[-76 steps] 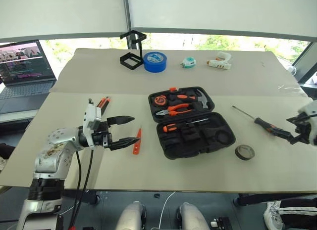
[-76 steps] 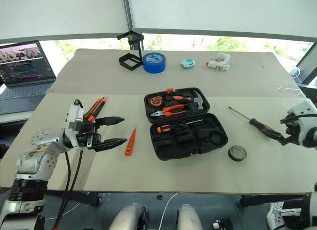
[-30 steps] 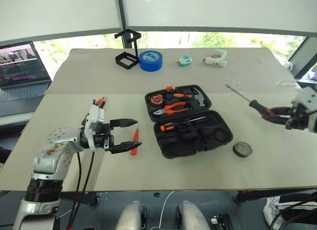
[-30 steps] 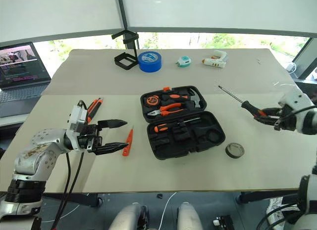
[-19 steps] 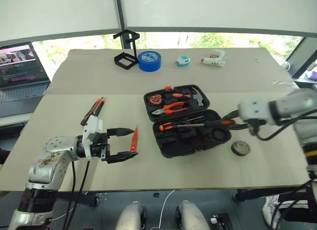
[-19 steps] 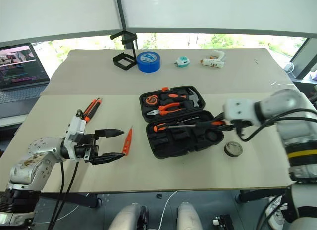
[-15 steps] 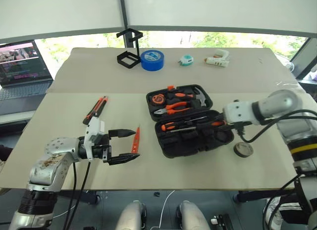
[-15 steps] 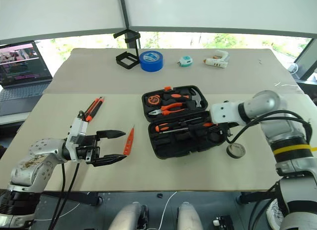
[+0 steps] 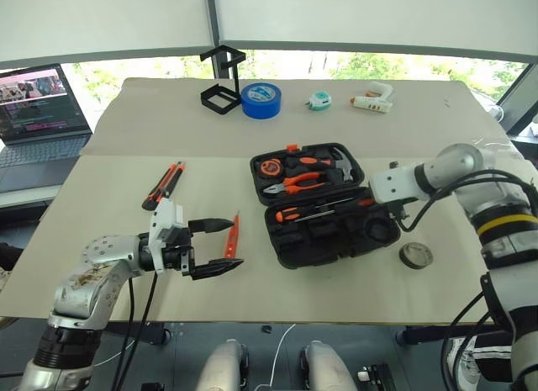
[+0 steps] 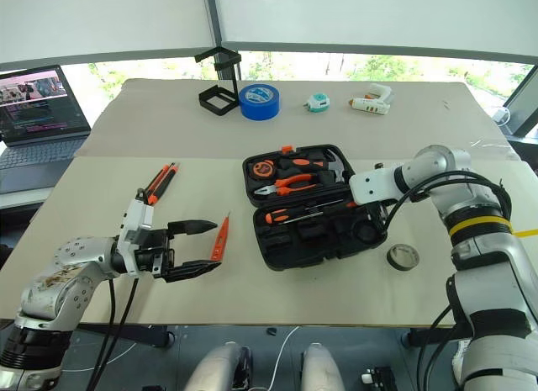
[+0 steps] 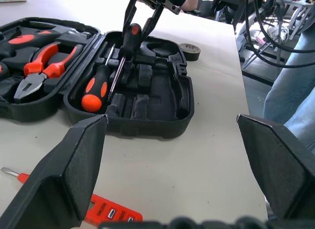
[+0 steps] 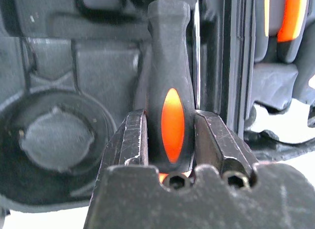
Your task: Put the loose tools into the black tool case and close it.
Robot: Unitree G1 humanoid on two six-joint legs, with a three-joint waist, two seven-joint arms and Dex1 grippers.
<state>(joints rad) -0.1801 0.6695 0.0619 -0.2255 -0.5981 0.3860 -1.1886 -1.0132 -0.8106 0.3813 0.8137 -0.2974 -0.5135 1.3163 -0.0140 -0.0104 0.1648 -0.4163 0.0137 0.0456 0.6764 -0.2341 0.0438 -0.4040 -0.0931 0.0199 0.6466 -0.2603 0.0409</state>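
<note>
The black tool case [image 9: 296,255] lies open at the table's middle, with pliers and other tools in its far half. My right gripper [image 12: 170,123] is shut on a black-and-orange screwdriver [image 12: 170,66], holding it low over the near half of the case beside another screwdriver [image 11: 96,88] lying in a slot. My left gripper [image 9: 220,244] hovers open left of the case. The slim orange tester pen [image 9: 231,238] lies just beyond its fingertips. An orange-and-black utility knife [image 9: 165,185] lies farther left. The small grey tape roll [image 9: 415,256] sits right of the case.
At the table's far side stand a black wire-frame stand [image 9: 220,80], a big blue tape roll [image 9: 261,100], a small teal tape measure [image 9: 319,100] and a white glue gun [image 9: 372,99]. An open laptop [image 9: 42,113] sits at the far left.
My right arm has swung left from the table's right side, carrying the screwdriver down over the case's near half. The left gripper has stayed open and moved a little toward the table's near edge.
</note>
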